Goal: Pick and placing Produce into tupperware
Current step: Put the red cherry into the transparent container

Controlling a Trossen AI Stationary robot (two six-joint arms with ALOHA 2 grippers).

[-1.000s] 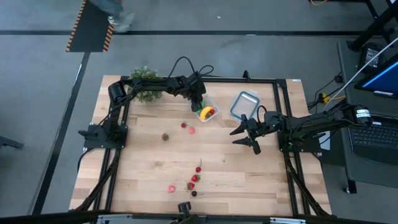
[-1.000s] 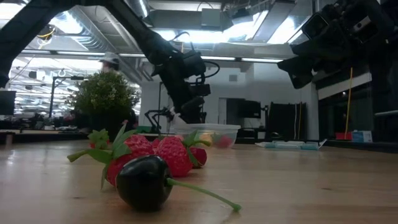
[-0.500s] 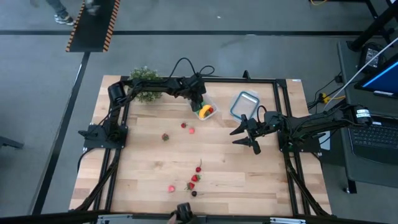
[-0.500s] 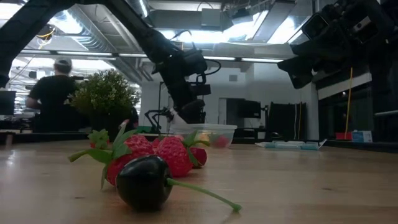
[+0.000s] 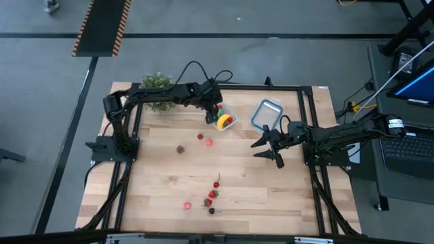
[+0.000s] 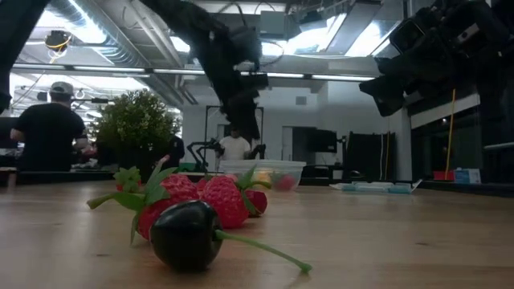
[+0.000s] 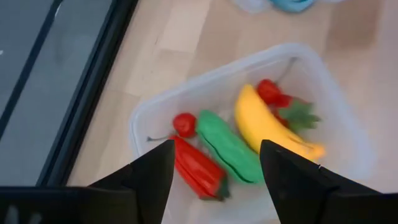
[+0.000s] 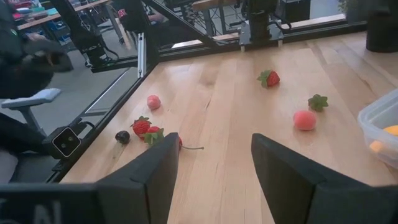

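High view: my left tool [image 5: 215, 110] wide, empty, over tupperware [image 5: 226, 116]; rt tool [image 5: 268, 145] wide, idle mid-desk. Risk: snagging tub rim on exit, spilling banana [image 7: 271, 124].

Two dark jointed arms w/ black looping cables, each ending in a flat-fingered black claw [image 5: 273, 144]

Grey floor [image 5: 203, 61], striped hazard mat [image 5: 102, 27], bright ceiling lights [image 6: 80, 28], wood tabletop [image 5: 258, 196].
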